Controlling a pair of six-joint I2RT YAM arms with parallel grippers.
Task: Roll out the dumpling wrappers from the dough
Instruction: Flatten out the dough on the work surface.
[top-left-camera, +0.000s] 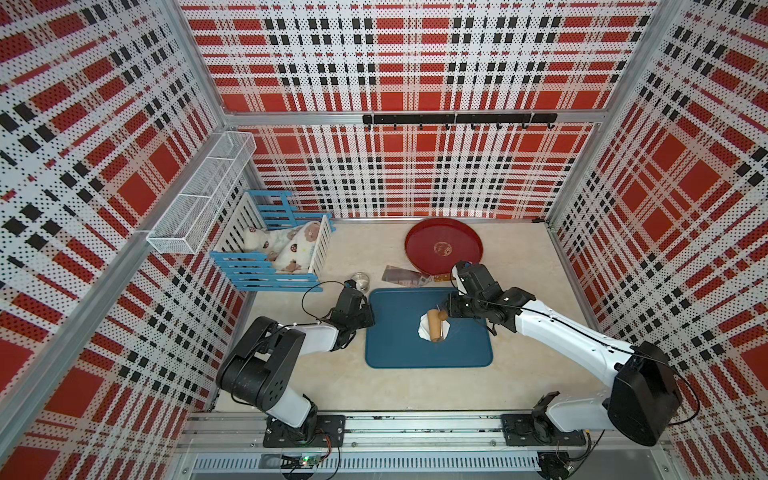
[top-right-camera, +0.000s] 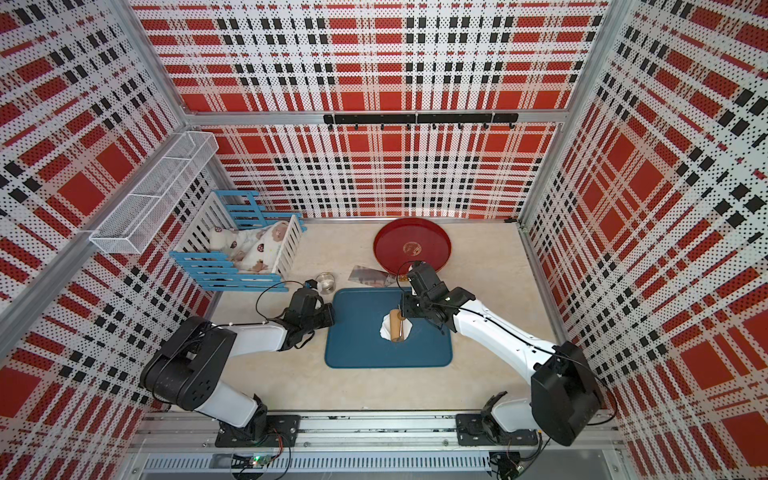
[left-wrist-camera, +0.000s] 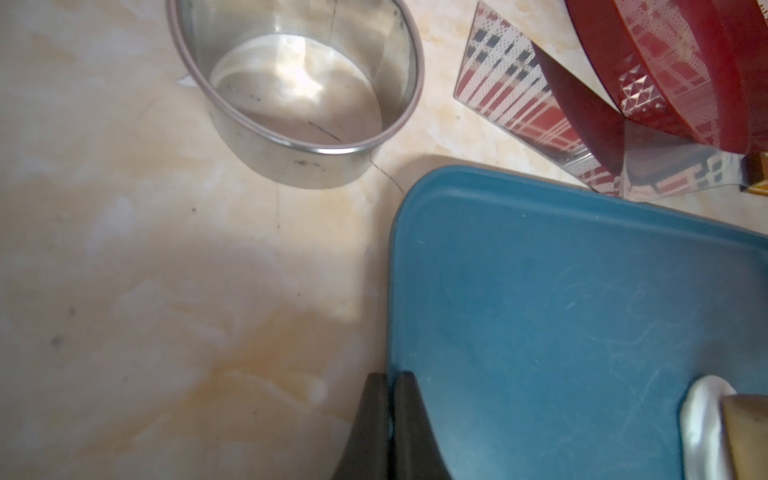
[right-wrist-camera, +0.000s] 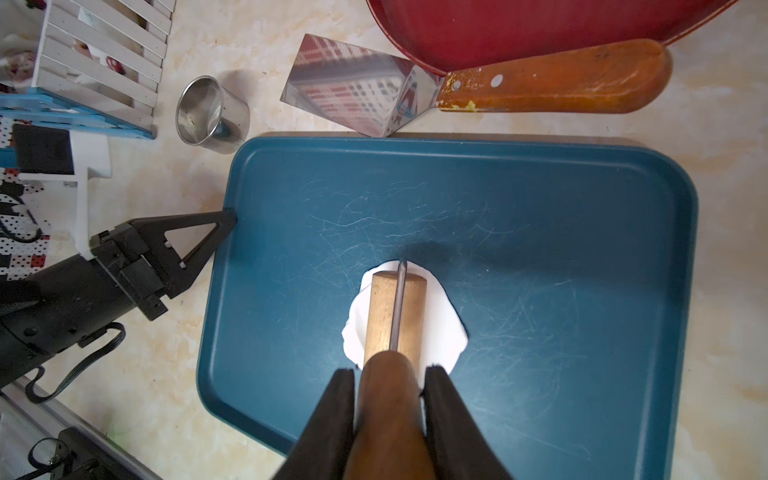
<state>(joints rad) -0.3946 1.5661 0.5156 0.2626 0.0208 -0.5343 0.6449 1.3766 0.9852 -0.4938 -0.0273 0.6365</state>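
While my right end effector (right-wrist-camera: 390, 370) clamps the roller (right-wrist-camera: 395, 316) by its handle, the dough (right-wrist-camera: 446, 328) lies just ahead, under the roller; uneven pressure could tear it or shove the tray (right-wrist-camera: 540, 199), touched by my closed left end effector (right-wrist-camera: 228, 218).

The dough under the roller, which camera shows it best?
The right wrist view. The dough lies mid-frame on the blue tray, its ragged edge clear on both sides of the roller. Both top views show only a small white patch, partly covered by the roller. The left wrist view catches a blurred sliver at the frame's edge.
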